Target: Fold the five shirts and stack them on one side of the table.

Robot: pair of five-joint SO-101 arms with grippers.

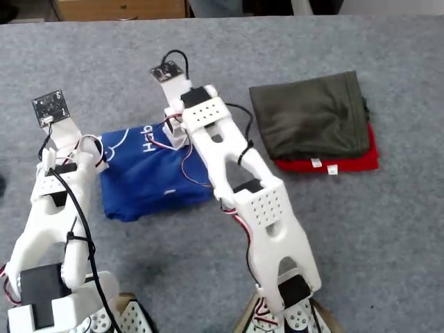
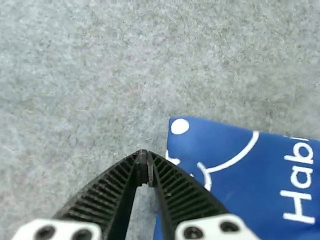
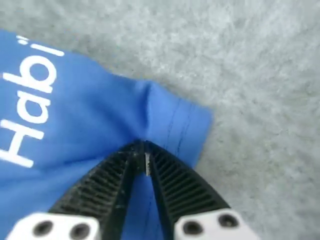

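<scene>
Both closed: right gripper (image 3: pixel 145 162) over the crosswise blue shirt (image 1: pixel 149 182), left gripper (image 2: pixel 143 167) beside its corner.

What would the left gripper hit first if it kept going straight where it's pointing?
Probably the grey table cover, just beside the blue shirt; the left gripper looks close to it, depth unclear.

blue shirt (image 1: pixel 149 177): matt cloth | table (image 1: pixel 388 229): rough felt | arms (image 1: pixel 270 208): smooth plastic

High view looks down over the counter (image 1: pixel 388 229); each wrist view faces down, close above the shared blue shirt's (image 1: pixel 149 180) edge
</scene>
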